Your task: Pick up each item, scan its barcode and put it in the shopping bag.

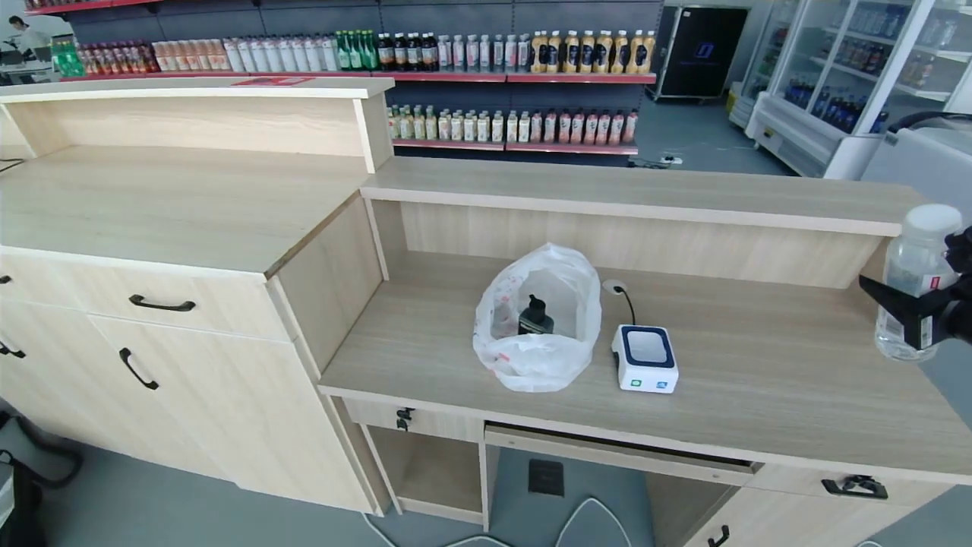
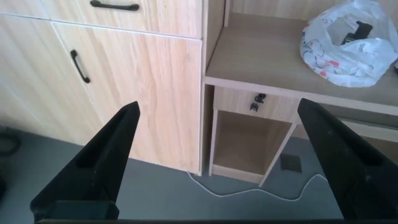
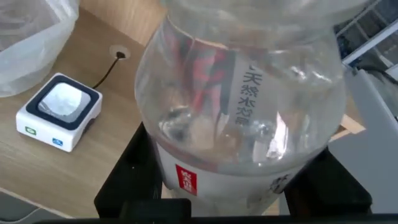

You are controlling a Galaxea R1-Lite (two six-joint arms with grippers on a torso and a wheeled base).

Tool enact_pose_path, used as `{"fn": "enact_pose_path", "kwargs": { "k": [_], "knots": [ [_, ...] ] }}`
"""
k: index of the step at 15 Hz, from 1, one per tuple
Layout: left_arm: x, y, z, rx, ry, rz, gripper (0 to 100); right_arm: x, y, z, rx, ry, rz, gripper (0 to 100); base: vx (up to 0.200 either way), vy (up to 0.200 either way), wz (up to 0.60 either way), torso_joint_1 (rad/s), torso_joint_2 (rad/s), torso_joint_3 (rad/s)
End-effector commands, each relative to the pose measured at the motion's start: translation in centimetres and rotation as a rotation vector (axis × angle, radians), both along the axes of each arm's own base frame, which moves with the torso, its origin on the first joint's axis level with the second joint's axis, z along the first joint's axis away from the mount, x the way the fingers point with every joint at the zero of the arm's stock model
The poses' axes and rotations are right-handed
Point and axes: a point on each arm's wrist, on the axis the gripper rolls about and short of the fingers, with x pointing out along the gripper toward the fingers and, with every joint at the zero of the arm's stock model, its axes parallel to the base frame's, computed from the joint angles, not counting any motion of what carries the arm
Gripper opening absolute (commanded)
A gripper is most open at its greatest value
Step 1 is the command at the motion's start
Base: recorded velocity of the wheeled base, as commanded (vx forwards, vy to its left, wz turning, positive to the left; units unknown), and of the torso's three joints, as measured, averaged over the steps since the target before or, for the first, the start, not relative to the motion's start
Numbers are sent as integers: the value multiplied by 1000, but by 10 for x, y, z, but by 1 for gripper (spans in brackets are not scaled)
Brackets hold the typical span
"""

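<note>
The desk (image 1: 759, 365) is a pale wood-grain checkout counter with a raised ledge (image 1: 645, 194) along its back edge and a taller cabinet (image 1: 175, 205) against its left side. A white plastic shopping bag (image 1: 539, 319) sits open on the desk, left of centre and nearer the front edge than the back. Just beside it on the right stands a small white scanner (image 1: 645, 357), apart from the bag. Its black cable (image 1: 629, 304) runs back to a round cable hole (image 1: 613, 287) in the desktop.
</note>
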Motion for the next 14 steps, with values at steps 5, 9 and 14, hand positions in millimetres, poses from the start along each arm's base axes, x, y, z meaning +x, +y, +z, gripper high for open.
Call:
{"fn": "enact_pose_path", "kwargs": {
  "k": [5, 9, 14],
  "knots": [
    [0, 0, 0, 0, 0, 1, 100, 30, -26, -35, -41, 27, -41, 0, 0, 0, 120, 0, 0, 1],
    [0, 0, 0, 0, 0, 1, 100, 48, -31, -60, -128, 39, 3, 0, 0, 0, 0, 0, 0, 0],
    [0, 0, 0, 0, 0, 1, 100, 72, -30, -70, -256, -46, 132, 0, 0, 0, 0, 0, 0, 0]
  ]
}}
